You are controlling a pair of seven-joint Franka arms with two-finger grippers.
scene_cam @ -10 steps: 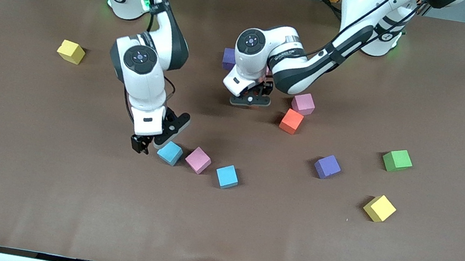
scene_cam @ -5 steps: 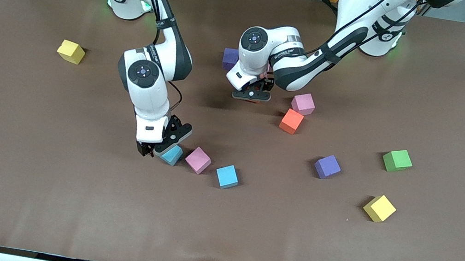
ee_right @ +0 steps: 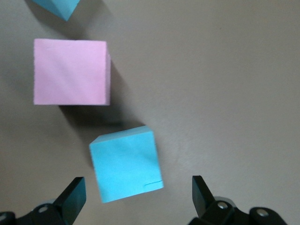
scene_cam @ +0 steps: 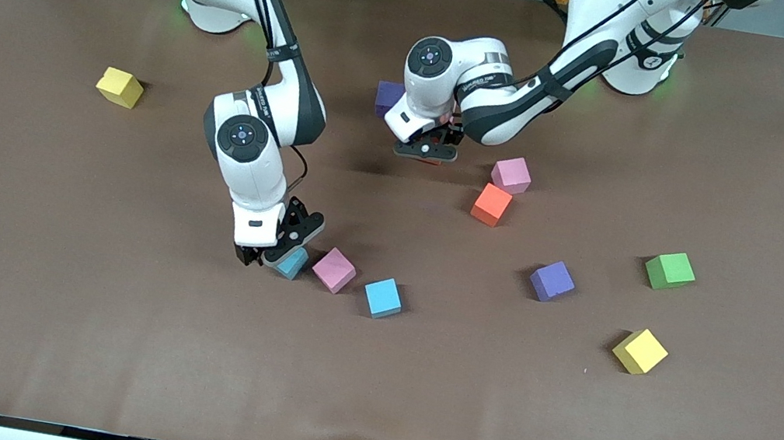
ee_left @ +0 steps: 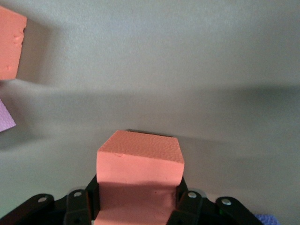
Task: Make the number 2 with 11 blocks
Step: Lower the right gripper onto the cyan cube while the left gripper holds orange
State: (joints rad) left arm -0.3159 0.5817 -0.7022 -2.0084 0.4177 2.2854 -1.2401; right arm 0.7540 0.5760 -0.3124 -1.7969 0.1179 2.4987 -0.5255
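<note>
Now the right hand (scene_cam: 266, 257) is descending, jaws spread, toward the light blue foam cube (ee_right: 125, 168) on the bench (scene_cam: 102, 363); the left hand (scene_cam: 424, 153), clenched on an orange foam cube (ee_left: 139, 180), has retreated toward the purple cube (scene_cam: 385, 97); no digit started

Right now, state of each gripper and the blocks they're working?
left gripper: shut on the orange foam cube, held off the table.
right gripper: open, still above a light blue foam cube, not yet closed.
pink foam cube: resting on the table beside that blue one.
</note>
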